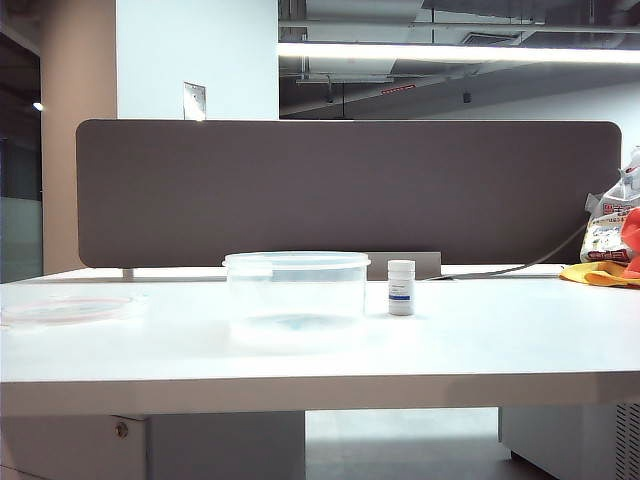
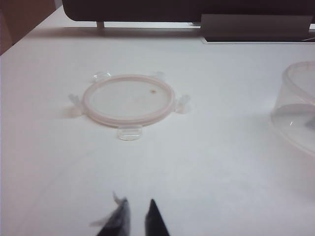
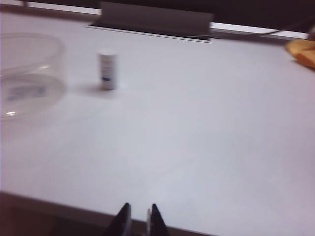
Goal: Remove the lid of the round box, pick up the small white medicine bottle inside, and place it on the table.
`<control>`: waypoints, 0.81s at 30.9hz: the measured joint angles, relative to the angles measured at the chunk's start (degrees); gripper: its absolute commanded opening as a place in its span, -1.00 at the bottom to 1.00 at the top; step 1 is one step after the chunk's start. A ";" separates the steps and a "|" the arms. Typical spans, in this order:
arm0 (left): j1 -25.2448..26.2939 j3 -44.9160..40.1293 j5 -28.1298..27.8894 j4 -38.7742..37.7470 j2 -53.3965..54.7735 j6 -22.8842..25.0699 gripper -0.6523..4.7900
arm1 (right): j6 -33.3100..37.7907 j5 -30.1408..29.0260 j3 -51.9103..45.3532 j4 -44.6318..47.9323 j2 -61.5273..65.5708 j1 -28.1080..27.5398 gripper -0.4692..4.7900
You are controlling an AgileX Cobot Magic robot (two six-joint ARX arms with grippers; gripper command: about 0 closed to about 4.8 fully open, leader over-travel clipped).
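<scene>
The small white medicine bottle stands at the round box's three o'clock. The lid lies at nine o'clock. Left gripper and right gripper hover empty, fingers narrow.

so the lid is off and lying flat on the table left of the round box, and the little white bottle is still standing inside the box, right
Not quite. The lid does lie flat on the table, left of the round box, but the small white medicine bottle is not inside it. The exterior view shows it upright on the table just right of the box; the right wrist view shows the gap between them.
</scene>
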 measured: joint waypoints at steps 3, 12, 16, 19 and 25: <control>0.00 0.00 0.00 0.00 0.00 0.00 -0.57 | 0.00 0.26 0.00 0.00 0.00 -6.54 -0.62; 0.00 0.02 -0.02 0.00 0.00 0.02 -0.57 | -0.02 0.39 0.00 0.09 0.00 -17.33 -0.62; 0.00 0.02 0.00 0.00 0.00 0.00 -0.57 | 0.00 -1.90 0.00 -0.26 0.00 -17.31 -0.62; 0.00 0.02 0.00 0.00 0.00 0.00 -0.57 | 0.00 -1.90 0.00 -0.28 0.00 -17.35 -0.62; 0.00 0.02 0.00 0.00 0.00 0.00 -0.57 | 0.02 -1.90 0.00 -0.24 0.00 -17.90 -0.62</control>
